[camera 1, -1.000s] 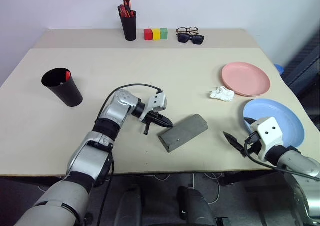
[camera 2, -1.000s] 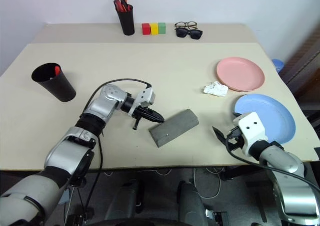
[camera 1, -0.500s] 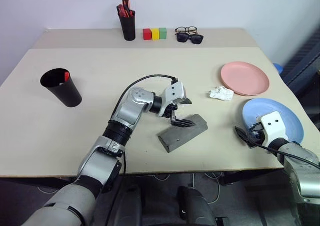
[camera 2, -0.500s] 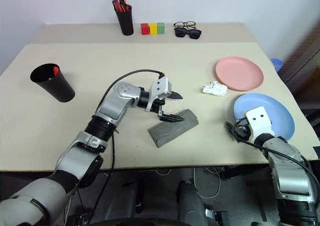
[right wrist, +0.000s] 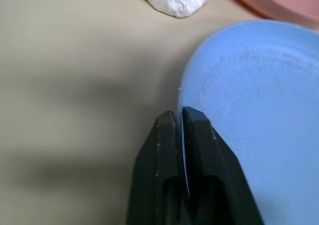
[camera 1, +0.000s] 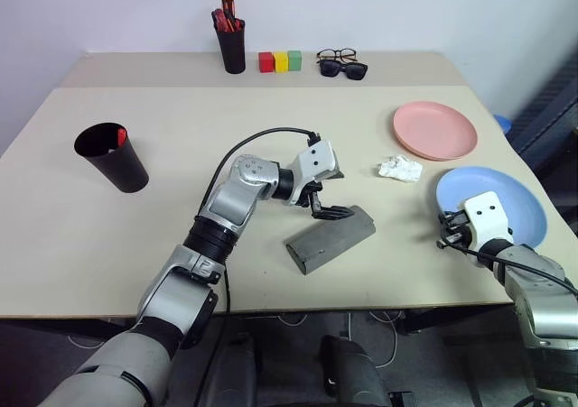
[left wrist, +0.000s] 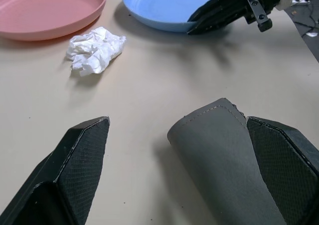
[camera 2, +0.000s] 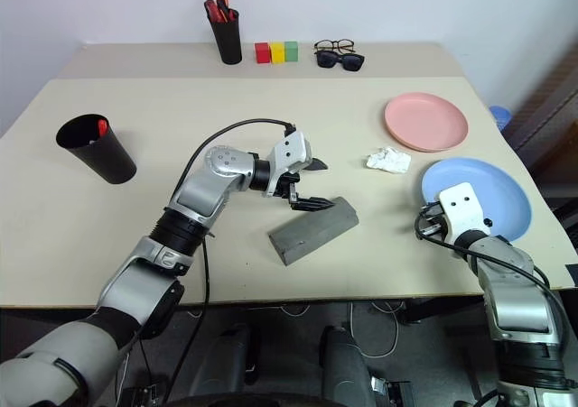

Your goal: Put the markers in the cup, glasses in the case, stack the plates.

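The right end effector (right wrist: 178, 116) has its two black fingers pinched together on the near rim of the round light blue plastic plate (camera 1: 506, 199), which lies at the table's (camera 1: 271, 136) right edge, just in front of the salmon pink plastic plate (camera 1: 435, 130). To stack well, the thin rim should stay level when lifted so it doesn't slip, clearing the crumpled white paper wad (camera 1: 401, 168). The left end effector (camera 1: 327, 195) hangs with fingers spread wide over the far end of the closed grey rectangular spectacle case (camera 1: 330, 238).
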Tool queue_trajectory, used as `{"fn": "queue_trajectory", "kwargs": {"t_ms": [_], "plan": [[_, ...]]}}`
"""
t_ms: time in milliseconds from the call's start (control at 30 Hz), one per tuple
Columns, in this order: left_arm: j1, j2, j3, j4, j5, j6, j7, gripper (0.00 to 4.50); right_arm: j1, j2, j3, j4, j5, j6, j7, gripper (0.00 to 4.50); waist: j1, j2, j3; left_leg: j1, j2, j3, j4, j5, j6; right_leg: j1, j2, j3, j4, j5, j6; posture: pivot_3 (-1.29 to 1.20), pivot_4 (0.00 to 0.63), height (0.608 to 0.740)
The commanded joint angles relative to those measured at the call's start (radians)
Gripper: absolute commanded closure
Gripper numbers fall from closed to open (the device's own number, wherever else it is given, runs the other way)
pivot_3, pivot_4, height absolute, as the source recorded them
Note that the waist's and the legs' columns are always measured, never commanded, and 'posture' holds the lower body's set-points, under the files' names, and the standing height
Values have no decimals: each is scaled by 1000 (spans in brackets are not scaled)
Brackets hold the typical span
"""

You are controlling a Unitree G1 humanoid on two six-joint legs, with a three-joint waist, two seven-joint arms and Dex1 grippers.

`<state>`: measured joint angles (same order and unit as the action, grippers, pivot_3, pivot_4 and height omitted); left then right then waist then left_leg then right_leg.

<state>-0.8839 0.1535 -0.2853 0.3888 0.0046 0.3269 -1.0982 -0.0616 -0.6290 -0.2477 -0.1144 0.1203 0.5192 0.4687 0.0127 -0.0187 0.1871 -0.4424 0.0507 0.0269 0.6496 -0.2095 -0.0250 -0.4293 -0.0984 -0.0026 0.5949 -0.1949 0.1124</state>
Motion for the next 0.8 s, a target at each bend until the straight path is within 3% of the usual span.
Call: {"fn": "queue_trajectory", "kwargs": {"t_ms": [33, 200, 400, 533, 800], "plan": [[-1, -1, -4, -44, -23, 4, 14, 0, -9, -13, -9, -38, -33, 40, -51, 4427, 0, 0, 0, 0, 0, 0, 0, 0, 0, 0, 0, 0, 0, 0, 0, 0, 150, 740], [17, 8, -10, -66, -32, 6, 29, 0, -65, -27, -29, -81, -73, 79, -126, 4427, 0, 0, 0, 0, 0, 0, 0, 0, 0, 0, 0, 0, 0, 0, 0, 0, 150, 740], [37, 14, -12, -95, -41, 28, 52, 0, -291, -79, 43, 69, -136, -30, -129, 4427, -9, 3, 0, 0, 0, 0, 0, 0, 0, -1, 0, 0, 0, 0, 0, 0, 150, 740], [49, 19, -10, -120, -46, 46, 75, 0, -508, -77, 124, 345, -171, -185, -103, 4427, -13, 3, 0, 0, 0, 0, -1, 0, 0, -1, 1, 0, 0, 0, 0, 0, 150, 740], [102, 60, 12, -227, -63, 125, 141, 0, -968, 9, 248, 1143, -243, -633, -74, 4427, -32, 5, 1, 0, 0, 0, -3, 0, 0, -1, 1, 0, 0, 1, 4, 0, 150, 740]]}}
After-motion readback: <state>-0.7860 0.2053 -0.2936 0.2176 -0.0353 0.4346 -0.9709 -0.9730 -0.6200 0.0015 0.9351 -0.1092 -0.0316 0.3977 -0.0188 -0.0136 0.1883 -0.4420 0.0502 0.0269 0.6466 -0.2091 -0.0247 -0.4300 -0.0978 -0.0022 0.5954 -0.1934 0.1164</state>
